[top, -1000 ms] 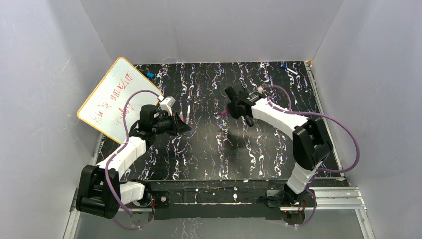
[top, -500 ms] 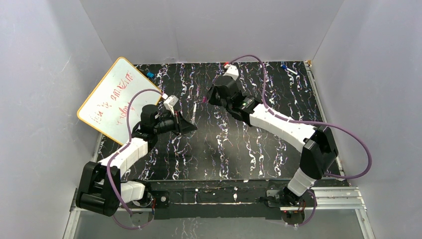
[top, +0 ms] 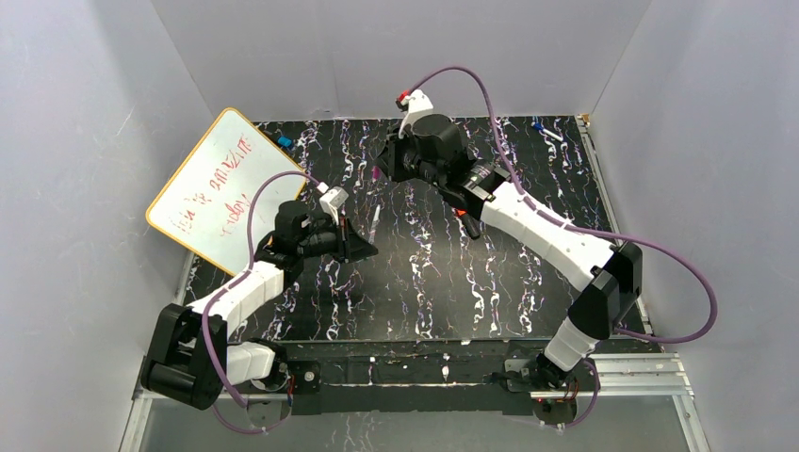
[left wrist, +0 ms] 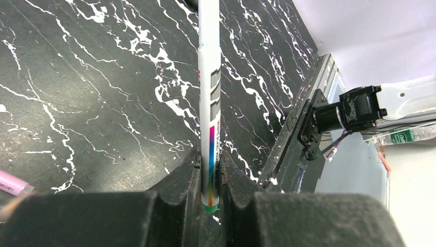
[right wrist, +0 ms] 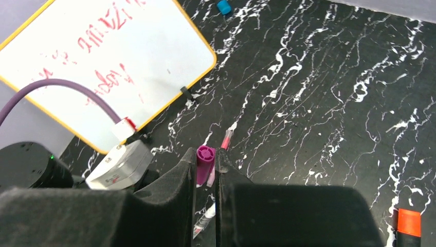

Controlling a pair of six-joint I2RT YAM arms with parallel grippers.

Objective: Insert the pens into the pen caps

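Note:
My left gripper (left wrist: 210, 160) is shut on the whitish pen (left wrist: 209, 87) near its green end, and the pen points away over the table. In the top view this gripper (top: 361, 250) sits left of centre with the pen (top: 374, 222) sticking out toward the back. My right gripper (right wrist: 206, 160) is shut on the magenta cap (right wrist: 204, 163), open end toward the pen. In the top view it (top: 382, 171) hovers just beyond the pen's far end. The pink pen (right wrist: 226, 139) lies on the table. The black pen's orange tip (right wrist: 409, 222) shows at the lower right.
A whiteboard (top: 221, 184) with red writing leans at the left wall. A small blue cap (top: 284, 141) lies behind it, and another small blue item (top: 537, 123) lies at the back right. The black pen (top: 468, 224) lies under the right arm.
My right arm has swung left and toward the back with the magenta cap, ending above the whitish pen's far end. My left gripper has shifted slightly right with the pen.

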